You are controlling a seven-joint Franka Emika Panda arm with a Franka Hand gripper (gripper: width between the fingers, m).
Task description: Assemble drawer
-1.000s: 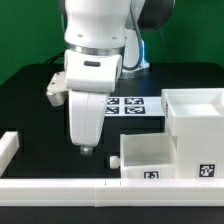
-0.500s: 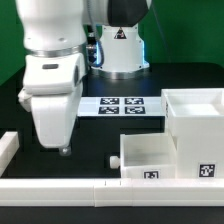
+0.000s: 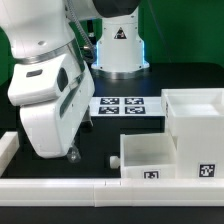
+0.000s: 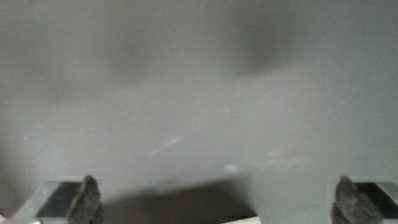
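The large white drawer housing (image 3: 195, 118) stands at the exterior view's right, open at the top, with a tag on its front. A smaller white tray (image 3: 150, 156) sits against its left side, its small knob (image 3: 113, 160) pointing left. My gripper (image 3: 70, 154) hangs low over the black table, left of the tray and apart from it, its hand tilted. In the wrist view my gripper (image 4: 222, 205) is open and empty, fingers (image 4: 75, 200) wide apart over a blurred grey surface. A second tray is not in view.
The marker board (image 3: 121, 105) lies flat behind my gripper, in front of the arm's base (image 3: 118, 48). A long low white rail (image 3: 90, 186) runs along the front edge. A short white block (image 3: 8, 146) stands at the far left.
The arm has swung to the exterior view's left and tilted. The gripper moved left, away from the tray's knob. The drawer parts have not moved.
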